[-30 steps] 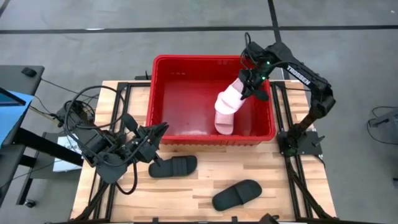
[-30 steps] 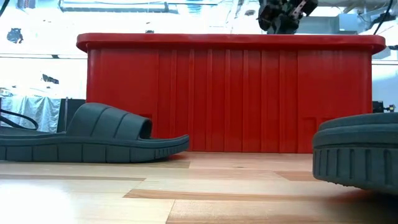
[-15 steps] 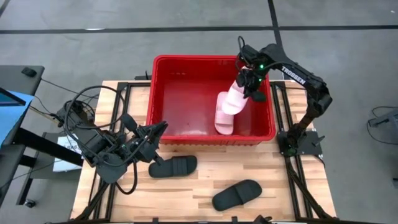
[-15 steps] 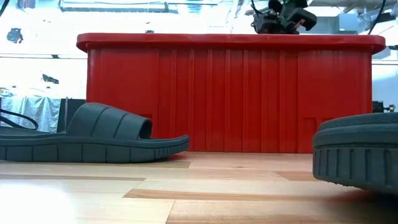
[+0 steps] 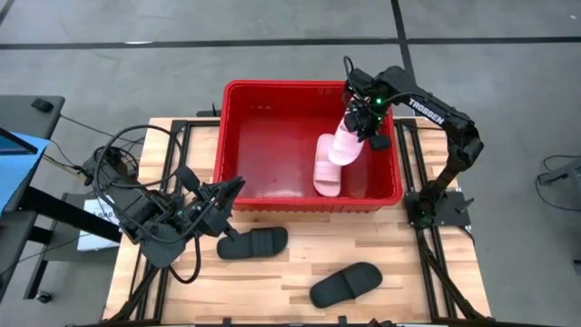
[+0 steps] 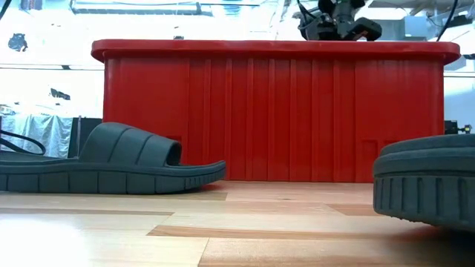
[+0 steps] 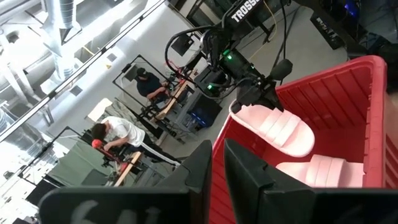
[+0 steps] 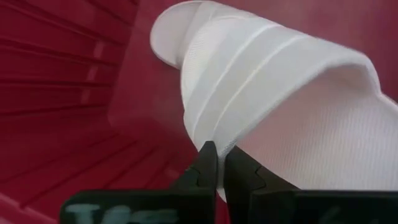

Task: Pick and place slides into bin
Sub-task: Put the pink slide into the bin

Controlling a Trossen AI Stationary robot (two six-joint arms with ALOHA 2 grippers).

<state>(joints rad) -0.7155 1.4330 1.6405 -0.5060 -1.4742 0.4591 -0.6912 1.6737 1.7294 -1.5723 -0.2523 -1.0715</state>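
My right gripper is shut on a pale pink slide over the right part of the red bin. A second pink slide lies inside the bin just below it; I cannot tell whether the two touch. Two black slides rest sole down on the wooden table: one in front of the bin, one nearer the front edge. My left gripper is shut on nothing and points level at the bin's near left corner. My right gripper pinches the edge of the pink slide's wide strap between its two fingers. The fingers come from above, slanting steeply down. The slide hangs tilted below them inside the bin, its free end lower and pointing toward the table's near side.
The bin's tall walls rise above the black slides in the low view. Bare wood lies left and right of the black slides. People work at benches in the room behind.
My right gripper has tipped from a slant to pointing steeply down and has rolled a little, drifting slightly toward the bin's far left. The pink slide has swung with it and now hangs more steeply.
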